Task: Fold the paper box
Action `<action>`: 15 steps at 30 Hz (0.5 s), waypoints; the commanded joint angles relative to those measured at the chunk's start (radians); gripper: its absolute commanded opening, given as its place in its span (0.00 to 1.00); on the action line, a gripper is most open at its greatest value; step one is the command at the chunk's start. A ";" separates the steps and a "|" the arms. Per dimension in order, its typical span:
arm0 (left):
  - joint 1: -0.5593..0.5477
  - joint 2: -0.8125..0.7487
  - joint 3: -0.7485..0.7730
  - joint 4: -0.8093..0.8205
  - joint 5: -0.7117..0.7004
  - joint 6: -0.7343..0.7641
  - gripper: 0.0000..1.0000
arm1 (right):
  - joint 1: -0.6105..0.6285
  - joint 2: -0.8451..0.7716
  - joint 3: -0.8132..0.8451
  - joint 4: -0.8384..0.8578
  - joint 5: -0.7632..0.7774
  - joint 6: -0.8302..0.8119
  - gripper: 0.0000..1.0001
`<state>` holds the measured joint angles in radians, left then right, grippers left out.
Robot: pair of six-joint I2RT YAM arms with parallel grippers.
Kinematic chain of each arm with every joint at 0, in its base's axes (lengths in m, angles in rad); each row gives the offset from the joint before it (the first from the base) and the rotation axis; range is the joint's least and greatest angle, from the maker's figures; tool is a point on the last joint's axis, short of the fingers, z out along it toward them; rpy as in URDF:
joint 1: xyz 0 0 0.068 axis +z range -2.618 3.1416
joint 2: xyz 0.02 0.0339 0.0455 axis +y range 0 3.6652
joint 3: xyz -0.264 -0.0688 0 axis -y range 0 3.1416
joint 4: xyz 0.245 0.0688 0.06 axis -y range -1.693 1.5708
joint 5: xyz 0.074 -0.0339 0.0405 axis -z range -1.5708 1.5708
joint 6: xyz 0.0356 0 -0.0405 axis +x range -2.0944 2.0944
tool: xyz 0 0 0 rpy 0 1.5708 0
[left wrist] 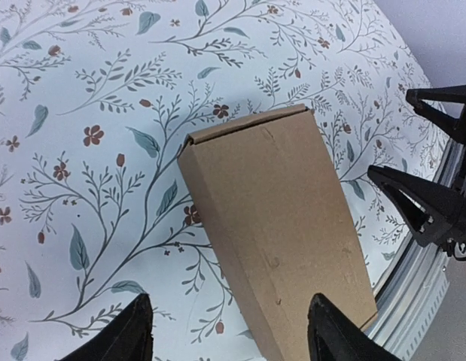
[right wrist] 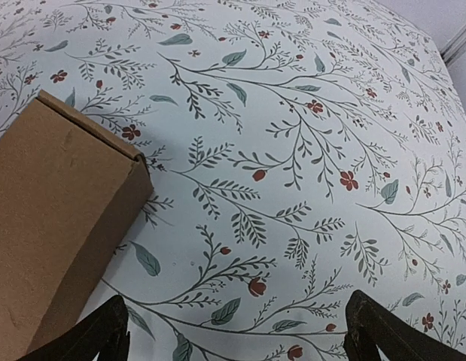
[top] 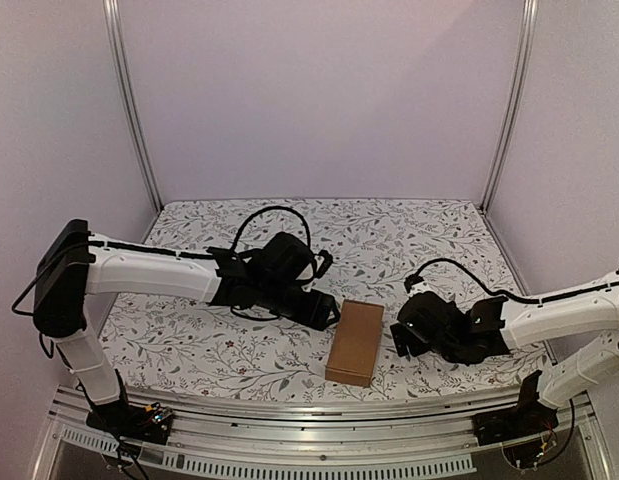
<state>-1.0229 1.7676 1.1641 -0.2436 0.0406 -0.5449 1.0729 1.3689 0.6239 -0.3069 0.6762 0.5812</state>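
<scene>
In the top view, the paper box (top: pixel 355 342) is seen as a closed, shallow rectangular block of plain brown cardboard, laid flat on the floral tablecloth (top: pixel 219 345) near the table's front edge, close to the ribbed aluminium rail (top: pixel 289 405). It is flanked by the 2 arms, each with white shells and black joints. The left gripper (top: pixel 332 313) is placed just beside the box's far left corner, and the right gripper (top: pixel 401 336) just off its right side. In the left wrist view, the box (left wrist: pixel 281 233) is shown as matte cardboard with a few faint dents and a thin seam where the lid meets the far end wall. The jaws of the left gripper (left wrist: pixel 229 335) are held apart, with 1 of its dark tapered fingers (left wrist: pixel 131 335) over the cloth and the other over the box's near end; whether that finger touches the cardboard cannot be told. The right gripper (left wrist: pixel 391 134) is seen beyond the box as 2 black wedge-shaped fingers spread wide. In the right wrist view, a corner of the box (right wrist: pixel 52 218) is shown at the left, its sharp folded edges resting on the smooth leaf-and-berry print (right wrist: pixel 308 150). The jaws of the right gripper (right wrist: pixel 240 338) are spread fully apart, with only cloth between them.
</scene>
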 commanded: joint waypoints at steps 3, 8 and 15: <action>-0.016 0.013 0.032 0.017 0.041 0.012 0.69 | 0.001 -0.151 -0.003 -0.080 -0.039 -0.020 0.99; -0.013 -0.009 0.009 0.011 0.011 0.027 0.71 | 0.002 -0.264 -0.007 -0.094 -0.028 -0.037 0.99; -0.011 -0.064 0.009 -0.060 -0.067 0.063 0.82 | 0.002 -0.329 0.054 -0.161 0.013 -0.060 0.99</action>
<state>-1.0233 1.7607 1.1755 -0.2470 0.0345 -0.5167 1.0729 1.0588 0.6277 -0.4000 0.6521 0.5438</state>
